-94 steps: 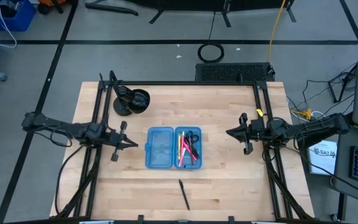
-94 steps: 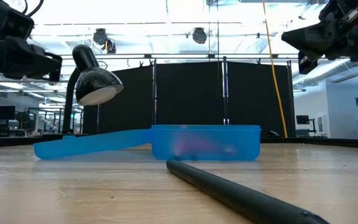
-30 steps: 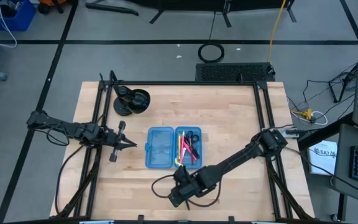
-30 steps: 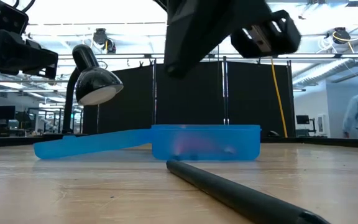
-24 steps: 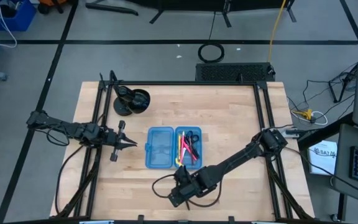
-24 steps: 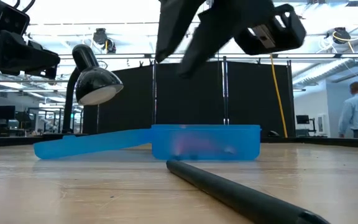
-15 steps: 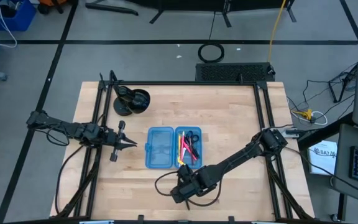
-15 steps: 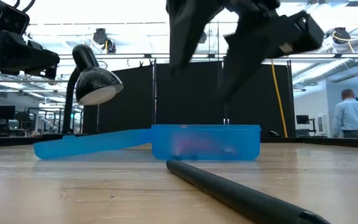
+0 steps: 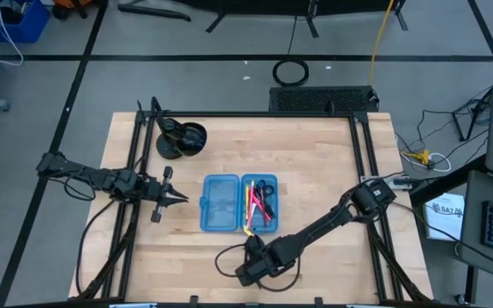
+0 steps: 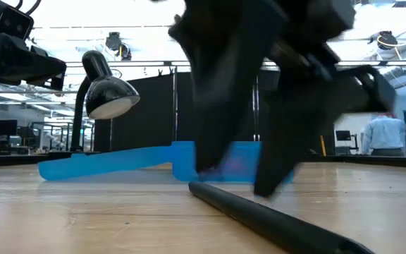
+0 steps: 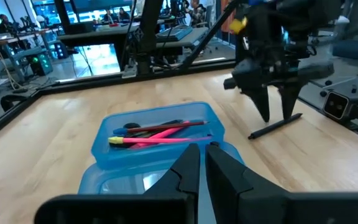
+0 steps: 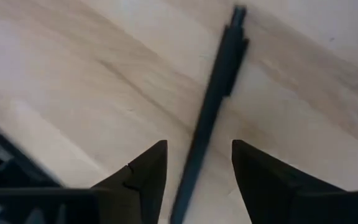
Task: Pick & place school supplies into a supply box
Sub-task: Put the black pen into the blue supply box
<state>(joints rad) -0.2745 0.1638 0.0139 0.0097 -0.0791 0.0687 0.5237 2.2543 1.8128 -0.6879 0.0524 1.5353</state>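
A pale wooden desk point(image 9: 315, 171) is seen from above, with two dark robot arms reaching in from either side. Near its middle lies a translucent blue plastic supply box point(image 9: 238, 203) of two hinged halves, opened flat. One half is bare; the other holds small black-handled scissors point(image 9: 265, 190) and several thin pens in yellow and pink-red point(image 9: 251, 205).

A slim dark pen point(image 12: 213, 99) lies alone on the desk, apart from the box, toward the front edge. The right gripper point(image 12: 194, 163) is down low directly over this pen, its jaws apart with one finger on each side of the pen's barrel, not yet closed on it. In the low view the dark gripper fills the middle of the picture, its fingertips close to the desk.

The left gripper point(image 11: 201, 163) hangs above the desk beside the box's bare half, jaws together. A black round desk lamp point(image 9: 181, 139) stands at the far left corner.
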